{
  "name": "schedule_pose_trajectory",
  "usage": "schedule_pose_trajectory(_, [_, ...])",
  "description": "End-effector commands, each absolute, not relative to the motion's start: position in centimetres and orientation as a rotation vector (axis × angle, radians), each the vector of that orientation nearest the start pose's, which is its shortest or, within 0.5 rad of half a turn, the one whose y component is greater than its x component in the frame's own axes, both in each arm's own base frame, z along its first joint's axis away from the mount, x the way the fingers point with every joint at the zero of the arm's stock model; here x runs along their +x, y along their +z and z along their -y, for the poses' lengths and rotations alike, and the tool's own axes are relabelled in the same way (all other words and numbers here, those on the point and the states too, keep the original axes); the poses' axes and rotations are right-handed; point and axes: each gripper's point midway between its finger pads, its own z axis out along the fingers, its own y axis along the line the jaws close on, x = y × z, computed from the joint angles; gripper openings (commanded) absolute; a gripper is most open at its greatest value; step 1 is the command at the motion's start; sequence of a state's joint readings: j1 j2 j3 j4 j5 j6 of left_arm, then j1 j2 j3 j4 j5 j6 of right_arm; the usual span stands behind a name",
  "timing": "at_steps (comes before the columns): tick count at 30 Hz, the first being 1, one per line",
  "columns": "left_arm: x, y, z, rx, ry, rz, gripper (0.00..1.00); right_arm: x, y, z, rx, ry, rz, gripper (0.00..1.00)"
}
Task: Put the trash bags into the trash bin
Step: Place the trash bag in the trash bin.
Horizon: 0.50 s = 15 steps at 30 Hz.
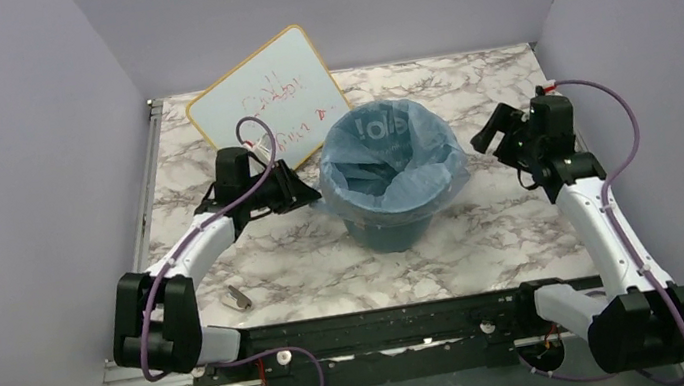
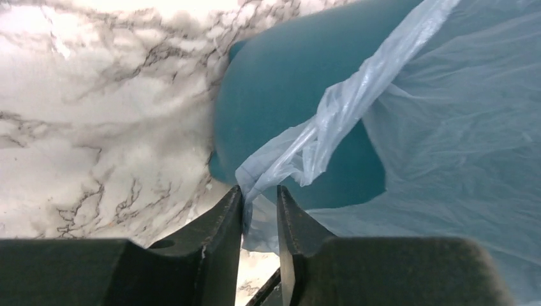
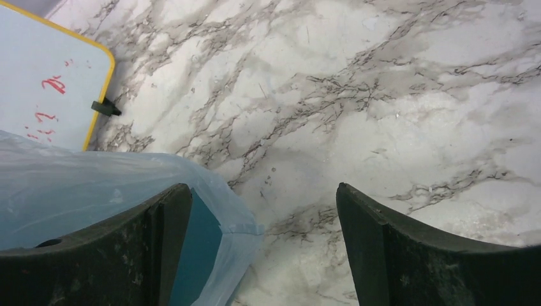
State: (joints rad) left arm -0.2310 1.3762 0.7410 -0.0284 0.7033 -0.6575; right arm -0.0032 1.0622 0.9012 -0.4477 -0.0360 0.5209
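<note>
Left claw (image 2: 259, 191) barely parted around bag (image 2: 446, 127) edge; right claw (image 3: 261, 188) gapes beside bin (image 2: 281, 95).

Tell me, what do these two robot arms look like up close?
The left arm and right arm match: smooth white shells between chunky black joints. A thin purple cable loops along each. The left gripper and right gripper each end in two flat, black, wedge-shaped fingers.

Round teal plastic trash bin (image 1: 389, 232) on the marble-patterned table (image 1: 277, 263), thin pale-blue film trash bag (image 1: 393, 150) inside and over its rim, one strand between the fingers of the left gripper (image 2: 259, 189). The table shows between the fingers of the right gripper (image 3: 263, 191), bin to their left.
</note>
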Motion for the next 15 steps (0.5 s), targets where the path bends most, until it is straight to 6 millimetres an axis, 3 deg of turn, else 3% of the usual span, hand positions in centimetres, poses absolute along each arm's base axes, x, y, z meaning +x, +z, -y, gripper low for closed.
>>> schedule_pose_trajectory(1, [30.6,15.4,19.7,-0.07,-1.143,-2.291,0.31,31.1,18.9,-4.3,0.446,0.416,-2.199,0.87])
schedule_pose_trajectory(5, [30.1,14.9,19.1,-0.097,-1.107,-2.297,0.43,30.8,17.4,-6.9,0.369,0.59,-2.24,0.84])
schedule_pose_trajectory(12, [29.4,15.1,17.6,-0.132,-0.998,-2.3,0.61,32.0,12.8,-9.0,0.409,0.748,-2.404,0.8])
schedule_pose_trajectory(13, [29.2,15.1,17.4,-0.137,-0.978,-2.302,0.63,32.0,12.1,-9.2,0.388,0.763,-2.432,0.78])
schedule_pose_trajectory(15, [28.9,15.0,16.7,-0.153,-0.929,-2.304,0.67,31.9,10.5,-9.5,0.394,0.785,-2.49,0.65])
